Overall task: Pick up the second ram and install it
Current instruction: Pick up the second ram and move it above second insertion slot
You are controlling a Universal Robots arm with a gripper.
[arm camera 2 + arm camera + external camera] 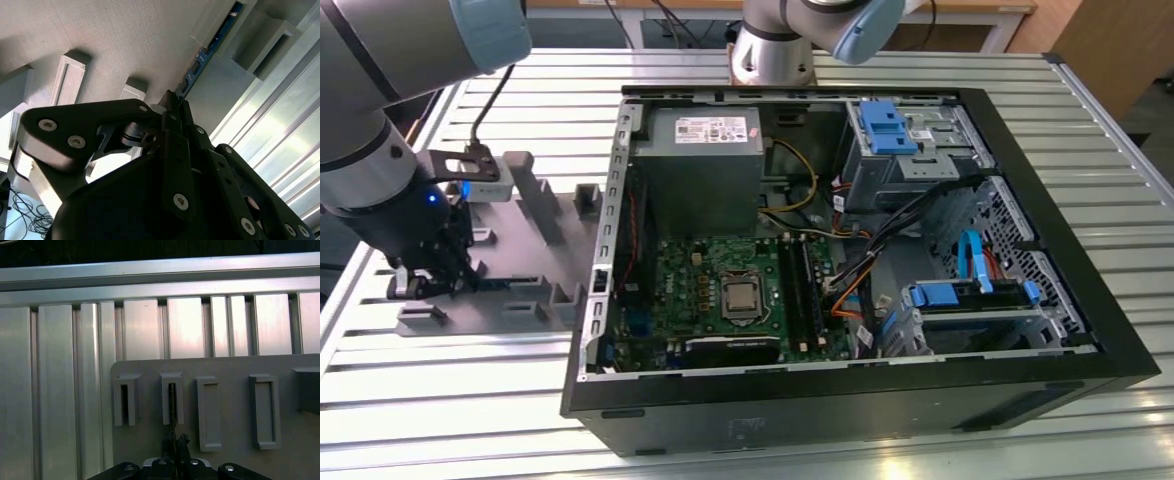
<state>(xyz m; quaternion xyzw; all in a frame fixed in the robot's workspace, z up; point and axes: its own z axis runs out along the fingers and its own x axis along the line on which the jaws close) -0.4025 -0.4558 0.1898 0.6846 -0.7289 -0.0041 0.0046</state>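
The second ram is a thin blue-green board standing on edge in a slotted block of the grey tray. The first wrist view shows the ram edge-on as a dark sliver in one upright block. My gripper has its black fingers drawn together around the near end of the stick. In the exterior view the gripper is low over the tray, at the exterior view's left of the open computer case. The black memory slots lie on the green motherboard inside the case.
Several upright grey blocks stand on the tray around the gripper. The tray and case rest on a slatted metal table. Inside the case are a power supply, blue drive brackets and loose cables.
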